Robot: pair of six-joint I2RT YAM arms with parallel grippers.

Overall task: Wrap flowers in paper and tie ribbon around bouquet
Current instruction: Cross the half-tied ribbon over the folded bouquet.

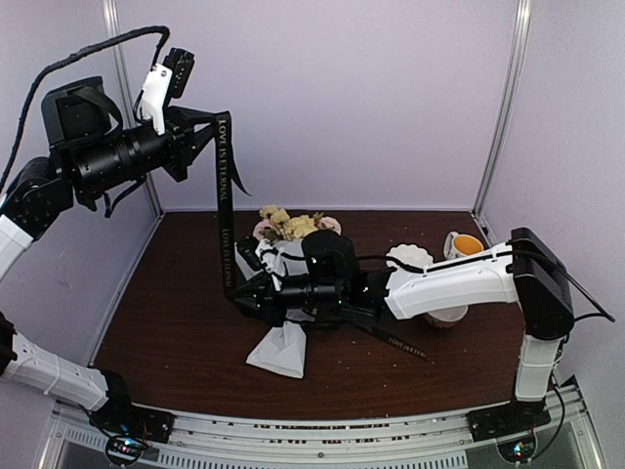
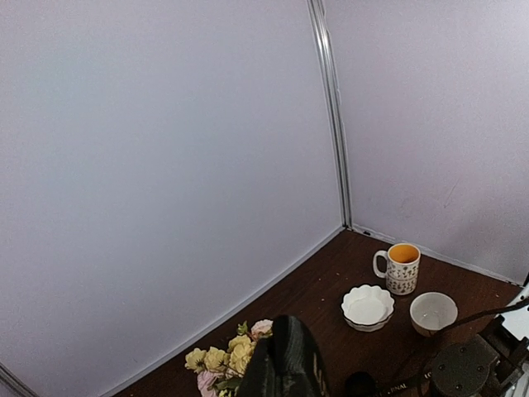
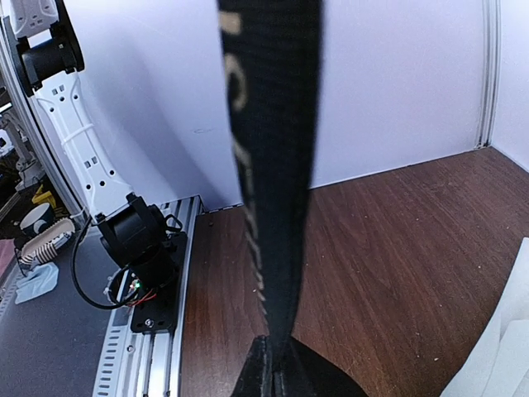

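The black ribbon with gold lettering hangs taut from high on the left down to my right gripper. My left gripper is raised near the left wall and shut on its top end. My right gripper is well above the table and shut on the ribbon's lower part; in the right wrist view the ribbon rises straight out of the closed jaws. The bouquet lies behind the right arm: yellow and pink flowers at the far end, and the white paper cone pointing toward the near edge. A loose tail of ribbon trails to the right.
A patterned mug with an orange inside, a scalloped white bowl and a second bowl stand at the right, close to the right arm. White walls close in the left, back and right. A metal rail runs along the near edge.
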